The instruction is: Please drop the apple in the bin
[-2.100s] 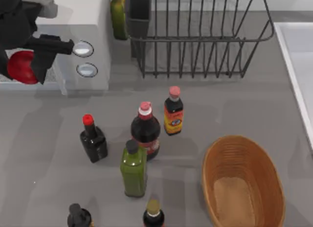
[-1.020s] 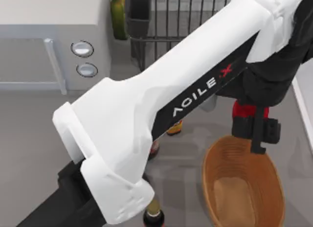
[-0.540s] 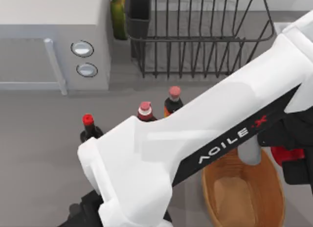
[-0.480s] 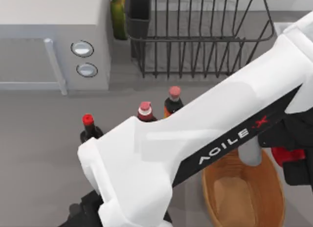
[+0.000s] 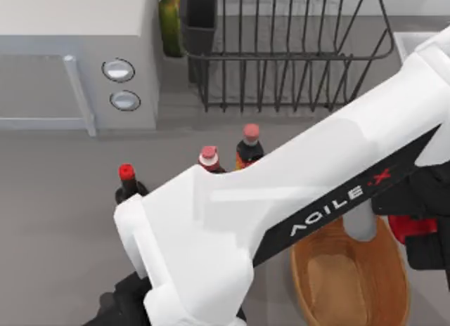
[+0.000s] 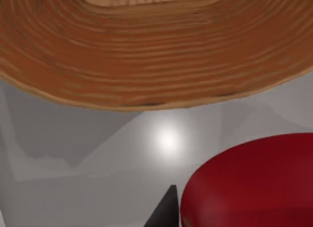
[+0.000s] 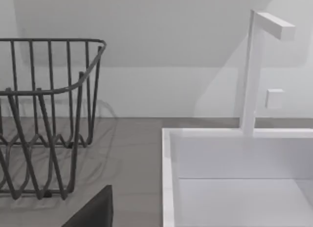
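The apple (image 5: pixel 402 227), red and glossy, is held at the right rim of the bin (image 5: pixel 330 277), an oval orange-brown wicker basket at the table's front right. My left gripper (image 5: pixel 415 236) is shut on the apple, and its white arm stretches across the table from the front left. In the left wrist view the apple (image 6: pixel 249 183) is close up beside a dark fingertip (image 6: pixel 165 211), with the bin's woven wall (image 6: pixel 146 60) just beyond and grey table between. My right arm stays parked near the dish rack and sink, a dark part of its gripper (image 7: pixel 93 212) visible.
Several bottles (image 5: pixel 126 178) stand in the middle of the table, partly under the left arm. A black wire dish rack (image 5: pixel 281 52) is at the back, a microwave (image 5: pixel 77 59) at the back left, and a white sink (image 7: pixel 234 178) with a faucet (image 7: pixel 254 65) on the right.
The left arm swung from the microwave at the back left over to the bin, carrying the apple. In the last half second it shifted only slightly.
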Available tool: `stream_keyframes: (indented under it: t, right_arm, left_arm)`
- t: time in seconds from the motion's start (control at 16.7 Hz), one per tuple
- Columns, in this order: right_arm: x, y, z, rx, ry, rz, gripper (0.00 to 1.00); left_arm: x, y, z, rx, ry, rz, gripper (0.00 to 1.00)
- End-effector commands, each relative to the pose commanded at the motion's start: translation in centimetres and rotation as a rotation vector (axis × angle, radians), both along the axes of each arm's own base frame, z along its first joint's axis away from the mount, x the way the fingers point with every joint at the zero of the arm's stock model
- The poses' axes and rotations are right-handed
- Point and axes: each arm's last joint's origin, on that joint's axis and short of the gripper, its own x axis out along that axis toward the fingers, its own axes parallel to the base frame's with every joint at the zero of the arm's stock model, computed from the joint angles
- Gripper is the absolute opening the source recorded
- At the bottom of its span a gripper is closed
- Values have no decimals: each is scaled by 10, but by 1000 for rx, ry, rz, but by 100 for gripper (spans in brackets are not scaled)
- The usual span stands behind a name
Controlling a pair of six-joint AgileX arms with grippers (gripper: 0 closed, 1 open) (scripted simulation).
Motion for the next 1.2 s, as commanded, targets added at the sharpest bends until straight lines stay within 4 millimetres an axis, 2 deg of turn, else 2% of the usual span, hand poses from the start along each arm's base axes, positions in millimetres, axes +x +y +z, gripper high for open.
stream_keyframes:
  t: [0.3, 0.54, 0.9, 1.2]
  right_arm:
    - [0, 0, 0, 0, 0, 0, 100]
    - [0, 0, 0, 0, 0, 0, 100]
    - [0, 0, 0, 0, 0, 0, 100]
    - [0, 0, 0, 0, 0, 0, 100]
  left_arm:
    - [9, -3, -31, 122, 39, 19, 0]
    - [11, 2, -56, 205, 75, 29, 0]
    - [1, 17, -63, 192, 72, 0, 0]
    - [2, 25, -64, 176, 64, 17, 0]
